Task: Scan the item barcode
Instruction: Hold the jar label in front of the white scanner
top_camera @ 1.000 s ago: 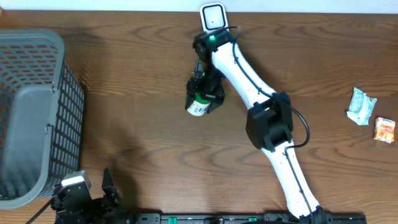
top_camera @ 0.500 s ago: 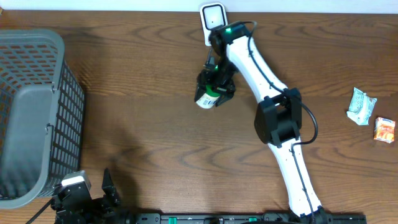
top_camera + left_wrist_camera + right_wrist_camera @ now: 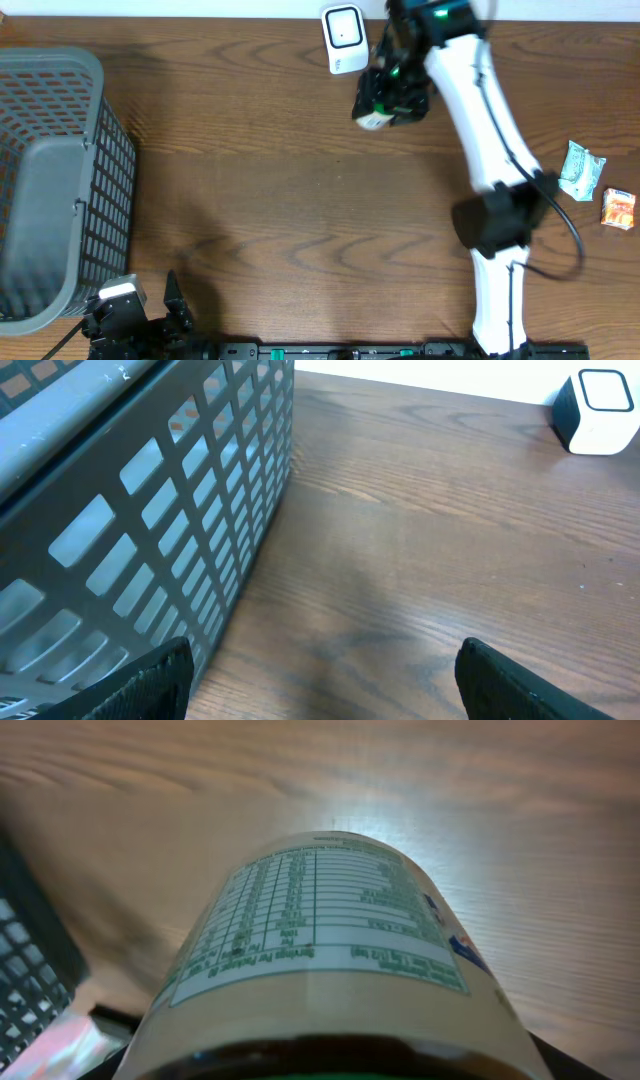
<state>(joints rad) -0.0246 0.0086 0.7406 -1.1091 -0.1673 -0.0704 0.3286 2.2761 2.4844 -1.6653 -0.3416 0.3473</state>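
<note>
**Holding one bottle beside the scanner**

My right end effector [image 3: 392, 92] is clamped on the bottle [image 3: 320, 950], over the bench [image 3: 250, 200], just beside the scanner [image 3: 343, 38]. The bottle looks rigid, fairly light and probably slippery. I'd grip across its body, leaving the printed label clear. One bottle, one scanner. Farther off lie two packets, pale packet [image 3: 581, 170] and orange packet [image 3: 618, 208]. Farthest is one basket [image 3: 60, 180], near my left end effector [image 3: 325, 680], which is spread apart and empty.

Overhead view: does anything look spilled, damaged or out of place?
Nothing stands out. The right gripper holds the bottle near the scanner, with nothing spilled; a pale packet and an orange packet lie at the right edge; the basket stands at the left.
</note>
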